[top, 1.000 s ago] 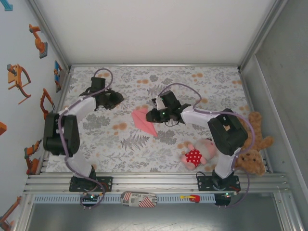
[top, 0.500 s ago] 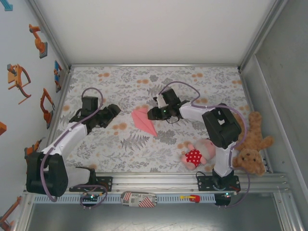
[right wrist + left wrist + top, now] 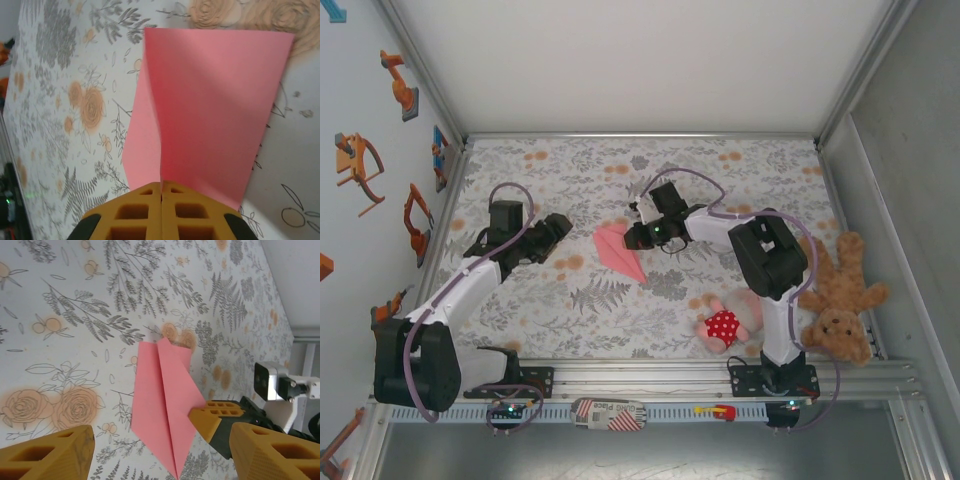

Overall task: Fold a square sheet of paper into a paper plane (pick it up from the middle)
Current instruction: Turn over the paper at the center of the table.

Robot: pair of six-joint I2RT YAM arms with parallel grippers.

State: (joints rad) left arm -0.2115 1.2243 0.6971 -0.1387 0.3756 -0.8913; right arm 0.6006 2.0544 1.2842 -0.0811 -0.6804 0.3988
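Note:
The salmon-pink paper plane [image 3: 618, 250] lies on the floral cloth near the table's middle, its point toward the near side. My right gripper [image 3: 636, 238] is at the plane's right edge, shut on the paper. In the right wrist view the plane [image 3: 215, 100] rises at its centre crease, which runs into the closed seam of my right gripper [image 3: 161, 187]. My left gripper [image 3: 558, 226] stands open a little left of the plane, holding nothing. The left wrist view shows the plane [image 3: 162, 400] beyond my open left gripper [image 3: 162, 440], with a right fingertip [image 3: 212, 420] against the plane's edge.
A pink plush doll in a red dotted dress [image 3: 730, 320] lies at the near right. A brown teddy bear [image 3: 840, 300] sits against the right wall. Enclosure walls bound the cloth [image 3: 570, 300], and an aluminium rail [image 3: 640, 378] runs along the near edge.
The left arm has folded back, its gripper shifting slightly toward the near side. The right arm's elbow swung leftward while its gripper stayed at the plane.

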